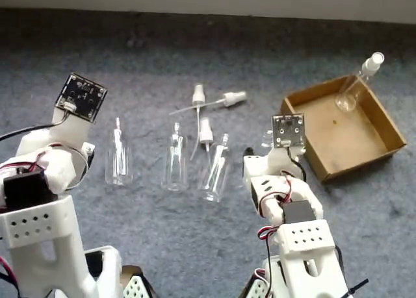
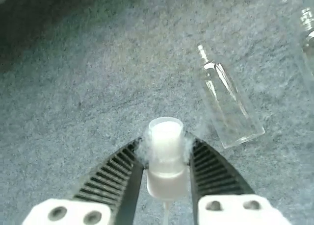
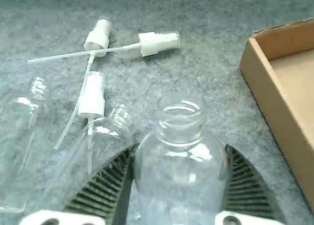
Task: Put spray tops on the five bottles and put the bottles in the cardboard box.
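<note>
My left gripper (image 2: 167, 145) is shut on a white spray top (image 2: 166, 161), held above the carpet near a clear bottle (image 2: 228, 105) lying on its side. My right gripper (image 3: 180, 154) is shut on a clear open-necked bottle (image 3: 180, 166), upright between its jaws, just beside the cardboard box (image 3: 282, 102). Three loose spray tops (image 1: 198, 95) (image 1: 229, 99) (image 1: 206, 132) lie mid-table among three capless bottles (image 1: 118, 160) (image 1: 174, 163) (image 1: 214, 173). One bottle with a spray top (image 1: 359, 84) leans on the far wall of the box (image 1: 390, 126).
Grey carpet covers the table. The left arm (image 1: 49, 174) stands at the near left and the right arm (image 1: 289, 213) at the near middle, close to the box's near corner. Bare carpet lies behind the bottles and left of them.
</note>
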`<action>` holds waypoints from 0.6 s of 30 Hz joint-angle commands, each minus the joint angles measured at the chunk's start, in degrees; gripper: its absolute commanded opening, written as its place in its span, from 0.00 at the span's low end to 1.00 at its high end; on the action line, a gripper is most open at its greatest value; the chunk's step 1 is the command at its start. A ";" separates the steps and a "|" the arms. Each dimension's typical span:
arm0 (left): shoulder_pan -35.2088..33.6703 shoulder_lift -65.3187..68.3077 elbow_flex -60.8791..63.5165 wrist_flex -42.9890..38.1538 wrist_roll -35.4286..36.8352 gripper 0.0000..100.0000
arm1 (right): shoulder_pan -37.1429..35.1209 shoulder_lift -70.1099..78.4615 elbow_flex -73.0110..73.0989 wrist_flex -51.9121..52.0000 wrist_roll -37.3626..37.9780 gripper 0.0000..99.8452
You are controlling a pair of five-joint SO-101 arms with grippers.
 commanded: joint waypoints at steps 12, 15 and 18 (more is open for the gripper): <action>5.76 -4.26 -0.48 -12.66 20.84 0.04 | -2.95 -1.54 1.98 -1.98 -0.53 0.21; 5.93 -4.26 -0.40 -15.47 19.96 0.01 | -6.46 -1.54 1.98 -1.98 -0.53 0.21; 6.02 -4.26 -0.22 -15.30 20.13 0.01 | -8.22 -1.54 2.24 -5.05 -0.18 0.21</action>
